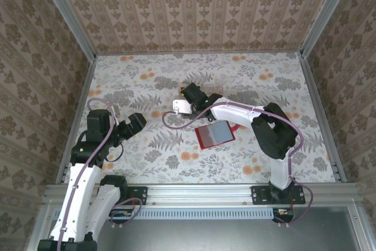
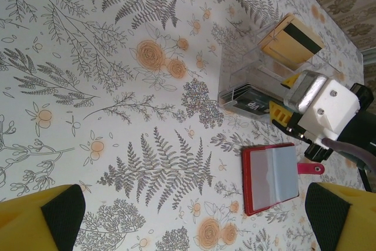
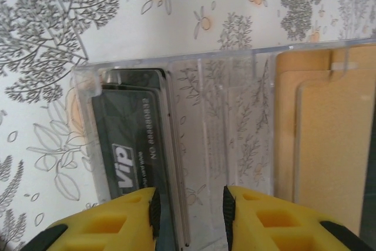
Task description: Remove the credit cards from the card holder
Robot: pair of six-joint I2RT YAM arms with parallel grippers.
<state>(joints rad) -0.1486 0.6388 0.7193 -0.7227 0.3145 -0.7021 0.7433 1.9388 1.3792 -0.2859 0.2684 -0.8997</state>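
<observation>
Now the red card holder (image 1: 214,135) lies unfolded flat, just nearer than the clear tray (image 3: 235,104) holding a glossy black VIP card (image 3: 132,139) and matte tan cards (image 3: 329,145). Above the tray the right gripper (image 3: 189,221) hovers slightly parted; the left gripper (image 2: 191,218) gapes wide.

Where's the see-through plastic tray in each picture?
Top external: the clear tray sits mid-table, mostly hidden under the right arm.
Left wrist: tray at upper right, above the red wallet.
Right wrist: tray spans the frame, close up.
Shared landmark: the tan card in its end compartment, in both wrist views.
</observation>
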